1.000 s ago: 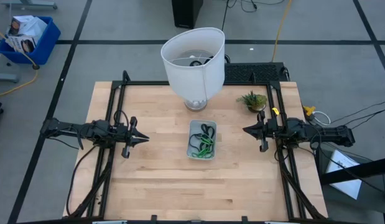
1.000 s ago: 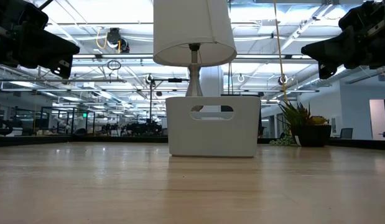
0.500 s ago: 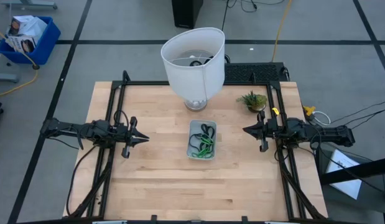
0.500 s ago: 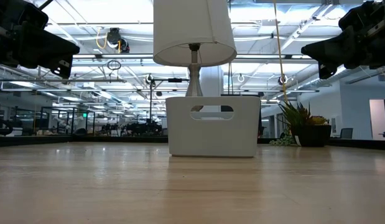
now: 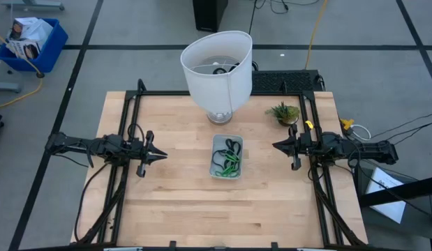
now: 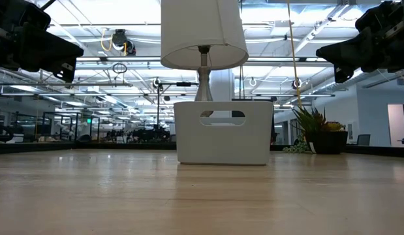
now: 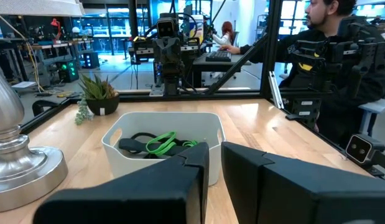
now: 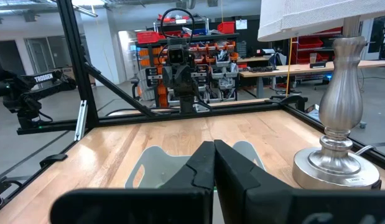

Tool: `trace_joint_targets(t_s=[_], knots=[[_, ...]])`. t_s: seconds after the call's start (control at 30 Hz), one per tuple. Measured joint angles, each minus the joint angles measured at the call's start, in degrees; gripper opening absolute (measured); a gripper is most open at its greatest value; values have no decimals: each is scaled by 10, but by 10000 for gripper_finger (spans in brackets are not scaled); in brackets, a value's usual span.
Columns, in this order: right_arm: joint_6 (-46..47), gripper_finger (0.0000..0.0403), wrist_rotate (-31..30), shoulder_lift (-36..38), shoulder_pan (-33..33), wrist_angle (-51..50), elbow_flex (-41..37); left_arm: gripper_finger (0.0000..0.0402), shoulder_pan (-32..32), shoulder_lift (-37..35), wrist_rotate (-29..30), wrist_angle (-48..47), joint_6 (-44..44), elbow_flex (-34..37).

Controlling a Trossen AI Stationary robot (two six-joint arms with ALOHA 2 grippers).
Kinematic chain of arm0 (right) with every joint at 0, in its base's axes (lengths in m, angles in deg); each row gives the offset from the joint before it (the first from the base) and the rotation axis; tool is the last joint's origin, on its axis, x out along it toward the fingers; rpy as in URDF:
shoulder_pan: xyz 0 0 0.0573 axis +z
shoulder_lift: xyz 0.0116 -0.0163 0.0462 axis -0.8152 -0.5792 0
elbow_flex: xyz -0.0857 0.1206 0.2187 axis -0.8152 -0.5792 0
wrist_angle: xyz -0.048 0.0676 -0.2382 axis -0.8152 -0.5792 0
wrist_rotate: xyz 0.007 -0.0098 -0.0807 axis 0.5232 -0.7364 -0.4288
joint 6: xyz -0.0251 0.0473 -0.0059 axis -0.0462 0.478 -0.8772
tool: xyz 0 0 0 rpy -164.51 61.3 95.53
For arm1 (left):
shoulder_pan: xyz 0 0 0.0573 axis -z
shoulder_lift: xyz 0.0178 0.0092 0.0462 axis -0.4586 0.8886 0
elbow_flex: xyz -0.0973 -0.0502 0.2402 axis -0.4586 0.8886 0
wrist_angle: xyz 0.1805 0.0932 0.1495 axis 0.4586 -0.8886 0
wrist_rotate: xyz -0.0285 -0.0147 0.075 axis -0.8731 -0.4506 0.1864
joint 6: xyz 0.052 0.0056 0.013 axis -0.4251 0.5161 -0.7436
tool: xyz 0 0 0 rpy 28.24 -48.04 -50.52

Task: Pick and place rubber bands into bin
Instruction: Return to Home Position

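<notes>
The bin (image 5: 215, 155), a small pale tray, stands at the middle of the wooden table. The rubber bands (image 5: 229, 162), black and light-green loops, lie heaped inside it; they also show in the left wrist view (image 7: 158, 144). My left gripper (image 5: 162, 155) hovers level over the table's left side and points at the bin. A narrow gap with nothing in it shows between its fingers (image 7: 215, 152). My right gripper (image 5: 275, 146) hovers level over the right side, also facing the bin, its fingers shut together (image 8: 214, 149) on nothing.
A lamp with a big white shade (image 5: 217, 66) stands on its metal base (image 5: 219, 115) just beyond the bin. A small potted plant (image 5: 283, 111) is at the far right. Black frame rails (image 5: 128, 111) run along the table's edges. A person (image 7: 329, 50) sits beyond the right side.
</notes>
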Motion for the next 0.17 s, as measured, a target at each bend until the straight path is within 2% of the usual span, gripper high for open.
trace_joint_targets(t_s=[0.17], knots=[[0,4,0,0,0,0,0,51,0,0,0,0,0,0]])
